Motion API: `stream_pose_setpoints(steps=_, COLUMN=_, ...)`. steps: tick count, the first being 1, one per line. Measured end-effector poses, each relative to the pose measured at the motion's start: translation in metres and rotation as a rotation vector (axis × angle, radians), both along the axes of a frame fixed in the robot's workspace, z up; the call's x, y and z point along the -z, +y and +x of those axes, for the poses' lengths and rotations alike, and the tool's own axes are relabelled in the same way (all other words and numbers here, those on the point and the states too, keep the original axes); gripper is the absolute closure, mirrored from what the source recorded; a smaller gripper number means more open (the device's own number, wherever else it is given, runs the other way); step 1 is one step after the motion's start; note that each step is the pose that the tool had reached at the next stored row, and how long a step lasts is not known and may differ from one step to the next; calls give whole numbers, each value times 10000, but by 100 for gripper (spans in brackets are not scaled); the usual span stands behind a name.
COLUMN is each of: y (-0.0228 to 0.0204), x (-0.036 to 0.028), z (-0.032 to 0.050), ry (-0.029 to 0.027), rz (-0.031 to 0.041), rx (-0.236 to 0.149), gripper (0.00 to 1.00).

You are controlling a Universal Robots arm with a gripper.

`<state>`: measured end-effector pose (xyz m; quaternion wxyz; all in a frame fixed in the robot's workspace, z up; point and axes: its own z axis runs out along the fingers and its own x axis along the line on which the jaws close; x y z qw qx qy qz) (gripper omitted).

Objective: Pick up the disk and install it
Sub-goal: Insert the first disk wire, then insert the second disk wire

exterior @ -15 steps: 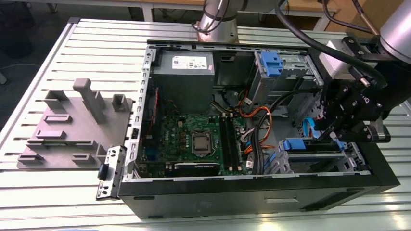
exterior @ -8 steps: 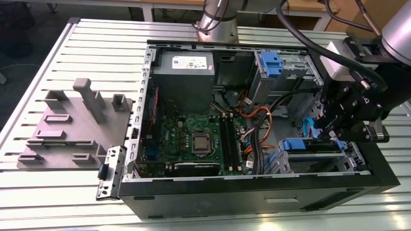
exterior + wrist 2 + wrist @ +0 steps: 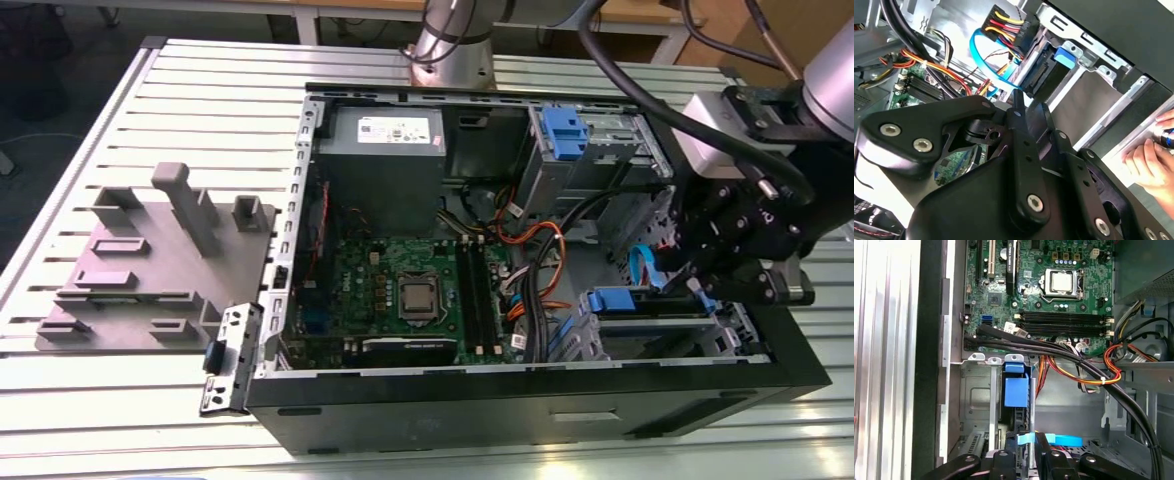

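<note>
The disk (image 3: 617, 300) stands on edge in the lower drive cage (image 3: 667, 335) of the open computer case, its blue front tab (image 3: 1016, 390) facing the motherboard. My gripper (image 3: 690, 285) hangs over the cage at the exterior view's right. In the first wrist view its black fingers (image 3: 1004, 460) press on either side of the disk's dark upper edge (image 3: 1020, 422). In the second wrist view the gripper (image 3: 1029, 102) points at the disk's connector end (image 3: 1041, 77), next to the blue tab (image 3: 1065, 56).
A blue data cable (image 3: 1064, 440) and bundled power wires (image 3: 1104, 372) run close to the cage. Another blue caddy (image 3: 561, 135) sits in the upper cage, beside the power supply (image 3: 387, 135). A person's hand (image 3: 1154, 155) rests outside the case. A grey fixture (image 3: 147, 260) lies on the table.
</note>
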<state>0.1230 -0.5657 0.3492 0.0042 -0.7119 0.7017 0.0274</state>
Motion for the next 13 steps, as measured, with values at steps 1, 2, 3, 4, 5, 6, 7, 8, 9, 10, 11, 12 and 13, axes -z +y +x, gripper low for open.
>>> stream_pose_setpoints(steps=1, y=-11, x=0, z=2, ry=0, rz=-1, rx=-1, gripper=70)
stream_pose_setpoints(steps=2, y=-19, x=-1, z=3, ry=0, rz=-1, rx=0, gripper=70)
stream_pose_setpoints(steps=3, y=-25, x=0, z=5, ry=-1, rz=-1, rx=0, gripper=70)
stream_pose_setpoints(steps=4, y=-26, x=-1, z=10, ry=0, rz=-1, rx=-2, gripper=70)
stream_pose_setpoints(steps=5, y=-26, x=-1, z=16, ry=0, rz=-1, rx=-2, gripper=70)
stream_pose_setpoints(steps=6, y=-26, x=0, z=25, ry=0, rz=-1, rx=-1, gripper=70)
stream_pose_setpoints(steps=7, y=-26, x=0, z=36, ry=0, rz=0, rx=-1, gripper=70)
stream_pose_setpoints(steps=8, y=-26, x=0, z=47, ry=0, rz=-1, rx=-1, gripper=70)
stream_pose_setpoints(steps=9, y=-26, x=0, z=55, ry=0, rz=1, rx=-1, gripper=70)
stream_pose_setpoints(steps=10, y=-26, x=0, z=56, ry=0, rz=1, rx=-1, gripper=70)
stream_pose_setpoints(steps=11, y=-26, x=0, z=56, ry=0, rz=1, rx=0, gripper=70)
stream_pose_setpoints(steps=12, y=-26, x=0, z=61, ry=0, rz=0, rx=-1, gripper=70)
stream_pose_setpoints(steps=13, y=-26, x=0, z=65, ry=0, rz=0, rx=-1, gripper=70)
